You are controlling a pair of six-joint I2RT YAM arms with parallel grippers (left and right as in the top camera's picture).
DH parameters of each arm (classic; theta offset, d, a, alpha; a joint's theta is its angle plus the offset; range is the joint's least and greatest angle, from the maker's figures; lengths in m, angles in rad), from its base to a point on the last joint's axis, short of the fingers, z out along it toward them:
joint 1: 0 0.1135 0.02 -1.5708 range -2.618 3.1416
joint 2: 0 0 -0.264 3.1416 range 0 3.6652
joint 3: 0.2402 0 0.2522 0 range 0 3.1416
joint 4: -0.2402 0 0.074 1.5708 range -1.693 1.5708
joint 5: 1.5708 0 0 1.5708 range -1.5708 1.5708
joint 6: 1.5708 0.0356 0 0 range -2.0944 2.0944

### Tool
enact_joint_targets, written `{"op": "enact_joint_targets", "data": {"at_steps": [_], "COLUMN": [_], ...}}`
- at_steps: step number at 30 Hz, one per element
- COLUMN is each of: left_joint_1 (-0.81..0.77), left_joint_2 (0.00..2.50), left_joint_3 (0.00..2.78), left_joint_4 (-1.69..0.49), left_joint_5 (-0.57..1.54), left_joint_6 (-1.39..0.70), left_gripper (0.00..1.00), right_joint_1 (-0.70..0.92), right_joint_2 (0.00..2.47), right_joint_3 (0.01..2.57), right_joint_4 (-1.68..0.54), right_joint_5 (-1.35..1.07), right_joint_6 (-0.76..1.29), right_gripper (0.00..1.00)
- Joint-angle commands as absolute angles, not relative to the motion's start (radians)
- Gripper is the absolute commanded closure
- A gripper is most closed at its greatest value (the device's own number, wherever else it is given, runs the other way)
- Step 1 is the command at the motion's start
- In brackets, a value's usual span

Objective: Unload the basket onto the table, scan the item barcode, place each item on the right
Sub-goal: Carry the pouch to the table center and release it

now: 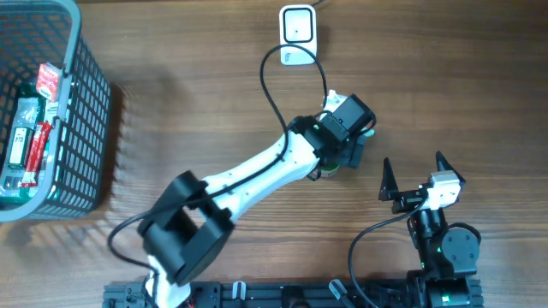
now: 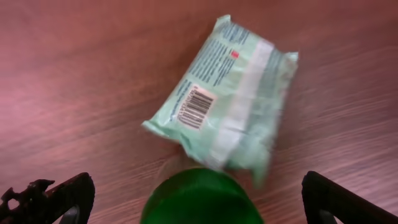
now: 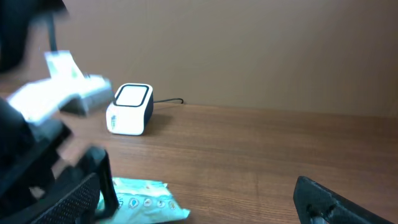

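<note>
Lying flat on the brown wooden table [image 2: 74, 74], just ahead of the left claw [image 2: 198, 185]: a pale green soft plastic packet [image 2: 239, 87], clear of both fingers [image 2: 62, 196] and in line with the gap between them. Crossed lengthwise by a white band, with small dark print and a black-and-white barcode [image 2: 194, 107] facing up, near the end toward the claw's left finger. Smeared by blur at the corner nearest the claw. Overlapped there by a blurred dark green rounded shape [image 2: 199, 205], impossible to identify. Almost wholly hidden from overhead under the left wrist. Cut off by the bottom edge in the right wrist view.

Spread wide and gripping nothing: the left claw. Likewise wide open and empty, well apart from the packet: the right claw [image 1: 413, 171]. Far beyond the left claw, a white box-shaped scanner with a pale window [image 1: 297, 34] framed in black.
</note>
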State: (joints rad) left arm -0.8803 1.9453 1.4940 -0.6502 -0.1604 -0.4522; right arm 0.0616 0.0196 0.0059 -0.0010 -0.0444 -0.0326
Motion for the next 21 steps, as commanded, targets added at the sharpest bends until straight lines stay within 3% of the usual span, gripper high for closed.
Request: {"op": "enact_joint_targets", "data": {"at_steps": [1,5,9,15,21], "left_joint_1": [-0.844,-0.775,-0.588,-0.138,0.34], "left_joint_2": [1.776,1.651,1.496,1.32,1.306], "left_joint_3": [1.506,1.508,1.554,1.601,1.601], "left_joint_4": [-0.656,-0.685,-0.754,-0.752,-0.764], "left_joint_5": [-0.177,-0.196,-0.329,-0.342,-0.301], "left_joint_6": [-0.415,-0.324,-0.239,-0.163,-0.096], "left_gripper": [0.0,0.0,0.0,0.0,0.0], "right_joint_1": [0.059,0.059,0.059,0.059,0.059], "right_joint_2": [0.018,0.018,0.018,0.018,0.018], "right_joint_3": [0.005,0.005,0.005,0.005,0.005], "right_joint_4": [0.002,0.002,0.002,0.002,0.002], "right_joint_5": [-0.052,-0.052,-0.052,-0.052,-0.052], "right_joint_6": [-0.05,-0.05,-0.05,-0.05,-0.05], "right_gripper": [0.0,0.0,0.0,0.0,0.0]}}
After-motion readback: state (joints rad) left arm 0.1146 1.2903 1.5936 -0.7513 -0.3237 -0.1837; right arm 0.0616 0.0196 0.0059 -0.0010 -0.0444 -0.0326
